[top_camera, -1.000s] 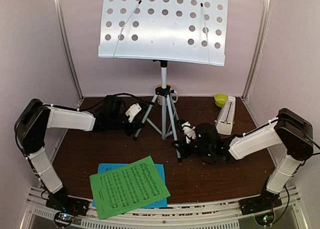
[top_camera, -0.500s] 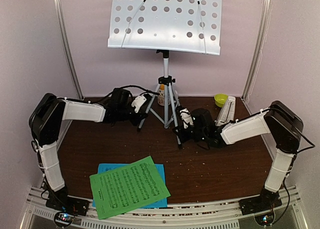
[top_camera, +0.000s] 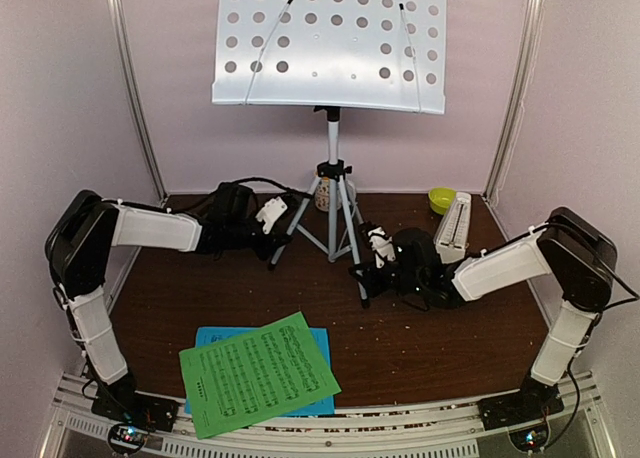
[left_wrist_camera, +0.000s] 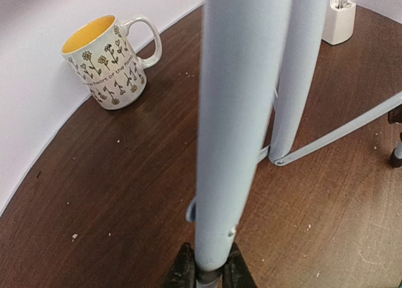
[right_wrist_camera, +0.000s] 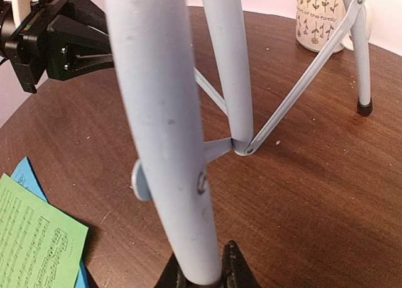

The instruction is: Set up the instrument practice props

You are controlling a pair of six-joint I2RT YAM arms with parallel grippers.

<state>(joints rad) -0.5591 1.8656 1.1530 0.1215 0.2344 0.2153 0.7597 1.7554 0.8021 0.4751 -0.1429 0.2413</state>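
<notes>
The white perforated music stand (top_camera: 330, 43) stands on its silver tripod (top_camera: 333, 193) at the back middle of the table. My left gripper (top_camera: 278, 240) is shut on the foot of the tripod's left leg (left_wrist_camera: 235, 112); its fingers pinch the leg end at the bottom of the left wrist view (left_wrist_camera: 209, 272). My right gripper (top_camera: 365, 268) is shut on the foot of the front right leg (right_wrist_camera: 163, 124), low in the right wrist view (right_wrist_camera: 204, 275). The green sheet (top_camera: 258, 373) lies on the blue sheet (top_camera: 205, 336) at the front. The white metronome (top_camera: 452, 228) stands at the back right.
A patterned mug (left_wrist_camera: 110, 61) with a yellow inside stands by the back wall behind the tripod. A small lime-green bowl (top_camera: 441, 199) sits in the back right corner beside the metronome. Pale walls and metal posts close in the table on three sides.
Both arms have moved the stand toward the back wall, each still gripping a tripod leg. In the last half second it shifted only slightly. The sheets and metronome have not moved.
</notes>
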